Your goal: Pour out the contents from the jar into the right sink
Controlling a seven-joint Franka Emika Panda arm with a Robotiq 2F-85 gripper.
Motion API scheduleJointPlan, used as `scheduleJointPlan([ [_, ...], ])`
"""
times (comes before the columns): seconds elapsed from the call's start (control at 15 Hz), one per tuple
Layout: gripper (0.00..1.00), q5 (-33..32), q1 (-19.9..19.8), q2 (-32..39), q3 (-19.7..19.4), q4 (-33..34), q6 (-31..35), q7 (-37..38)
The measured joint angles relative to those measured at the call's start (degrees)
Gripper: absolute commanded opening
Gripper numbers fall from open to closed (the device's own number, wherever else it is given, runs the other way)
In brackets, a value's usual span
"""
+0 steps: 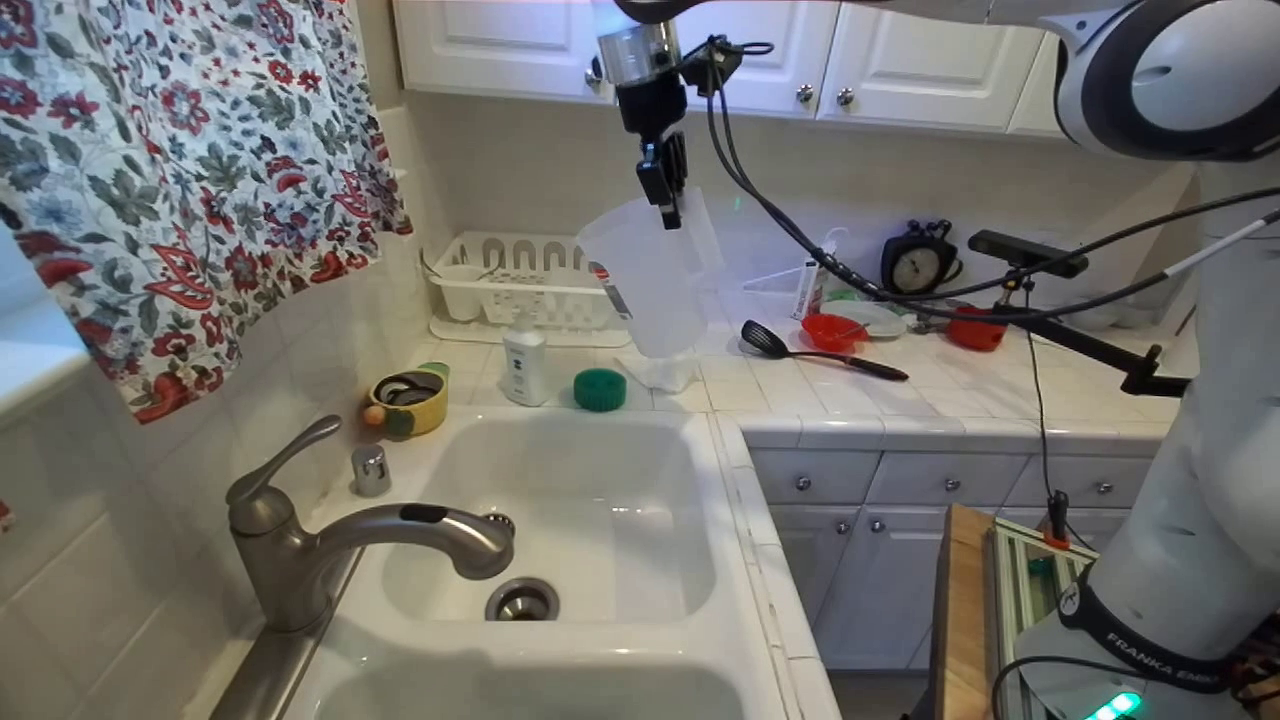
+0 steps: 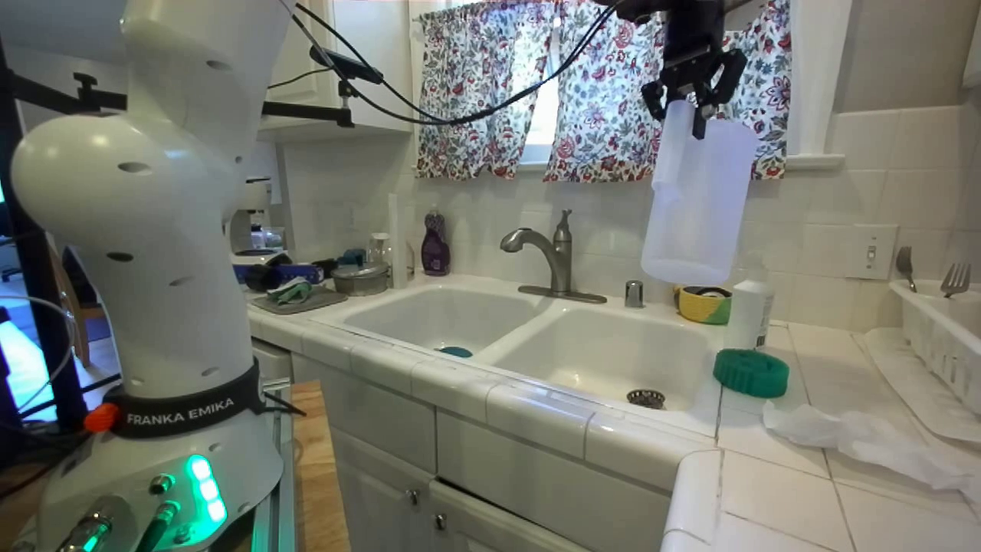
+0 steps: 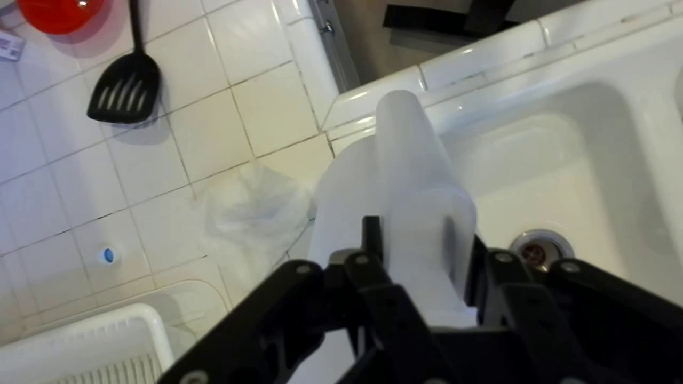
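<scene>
The jar is a translucent white pitcher [image 1: 645, 285], also seen in an exterior view [image 2: 693, 218] and in the wrist view [image 3: 341, 197]. My gripper [image 1: 668, 205] is shut on its handle, with one finger on each side of it in the wrist view [image 3: 427, 250]. The jar hangs in the air, slightly tilted, over the counter corner beside the basin. Its contents do not show. The right sink [image 1: 620, 540] is the white basin with a round metal drain, nearest the soap bottle; it also shows in an exterior view [image 2: 605, 353] and the wrist view [image 3: 539, 181].
A faucet [image 1: 400, 530] reaches over the basins. A soap bottle [image 1: 525, 365], a green scrubber [image 1: 600, 390] and crumpled white paper [image 2: 866, 445] stand at the basin's edge. A white dish rack [image 1: 530, 295] and a black slotted spatula [image 1: 820, 355] lie on the counter. Cabinets [image 1: 700, 50] hang above.
</scene>
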Motion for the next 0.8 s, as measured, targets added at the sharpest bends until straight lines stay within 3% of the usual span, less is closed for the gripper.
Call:
scheduleJointPlan([
  [0.47,0.09,12.83,-7.43,2.83,-1.02,0.01,5.33,5.26],
  [0.8,0.09,14.62,-10.42,2.26,-2.24,-0.07,7.47,9.78],
])
